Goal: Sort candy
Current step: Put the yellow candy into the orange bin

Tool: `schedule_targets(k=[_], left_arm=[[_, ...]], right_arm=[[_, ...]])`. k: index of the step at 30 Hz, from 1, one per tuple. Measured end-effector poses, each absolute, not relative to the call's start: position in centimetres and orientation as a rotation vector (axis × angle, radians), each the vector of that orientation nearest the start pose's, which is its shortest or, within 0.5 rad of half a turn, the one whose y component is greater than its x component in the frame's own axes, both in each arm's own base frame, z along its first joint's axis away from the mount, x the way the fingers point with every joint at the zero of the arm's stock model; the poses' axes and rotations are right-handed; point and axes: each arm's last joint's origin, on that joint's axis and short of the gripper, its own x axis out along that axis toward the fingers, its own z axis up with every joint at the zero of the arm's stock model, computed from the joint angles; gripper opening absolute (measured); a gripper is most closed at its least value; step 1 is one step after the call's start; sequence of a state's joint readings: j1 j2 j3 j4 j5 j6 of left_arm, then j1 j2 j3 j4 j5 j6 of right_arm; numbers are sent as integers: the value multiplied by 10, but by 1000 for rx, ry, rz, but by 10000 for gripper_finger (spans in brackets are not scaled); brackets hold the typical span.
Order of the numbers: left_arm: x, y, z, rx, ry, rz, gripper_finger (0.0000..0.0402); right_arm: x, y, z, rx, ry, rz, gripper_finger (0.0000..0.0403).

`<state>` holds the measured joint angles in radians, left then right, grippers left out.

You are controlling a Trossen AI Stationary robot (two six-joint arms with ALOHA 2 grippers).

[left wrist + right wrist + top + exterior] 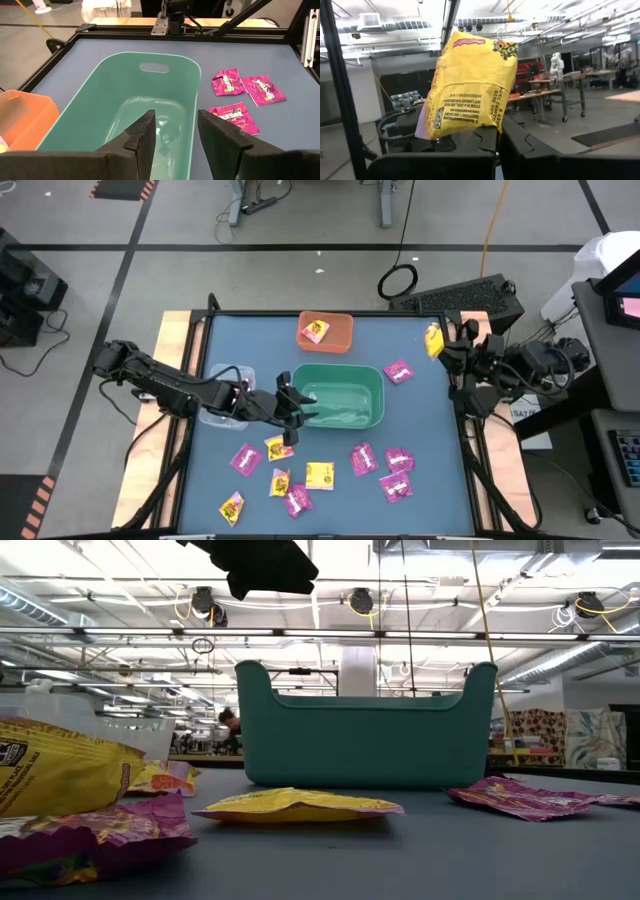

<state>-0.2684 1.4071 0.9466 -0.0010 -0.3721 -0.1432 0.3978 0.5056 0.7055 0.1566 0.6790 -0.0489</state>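
Observation:
Magenta packets (364, 458) and yellow packets (319, 475) lie flat and scattered on the blue table's near half, and one magenta packet (398, 371) lies to the right of the green bin (340, 395). My left gripper (290, 402) hovers open over the green bin's left end (125, 100), holding nothing. My right gripper (443, 348) is near the table's far right corner, shut on a yellow packet (433, 340). The orange bin (325, 330) holds one candy (316, 331). I see no thin sticks. My right gripper (497, 137) pinches the yellow packet (472, 85) by one edge (487, 129) between its two fingers. The packet stands up past the fingertips, lifted clear of the table. The fingers reach it from the table's right side.
A clear bin (225, 395) sits under the left arm, left of the green bin. In the low view a yellow packet (295, 803) and magenta packets (520, 798) lie in front of the green bin (365, 725). A black frame rail (462, 430) lines the table's right edge.

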Motion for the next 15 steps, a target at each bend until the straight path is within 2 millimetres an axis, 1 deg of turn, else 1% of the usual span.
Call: schedule_targets(k=[3,7,15], left_arm=[[300,-72,267,4,430,133,153],[300,-71,267,5,430,133,153],[299,-71,265,12,447,133,153]], right_arm=[[101,23,370,59,-284,-295,0],[102,23,368,-88,-241,-311,0],[106,25,354,-416,-75,-311,0]])
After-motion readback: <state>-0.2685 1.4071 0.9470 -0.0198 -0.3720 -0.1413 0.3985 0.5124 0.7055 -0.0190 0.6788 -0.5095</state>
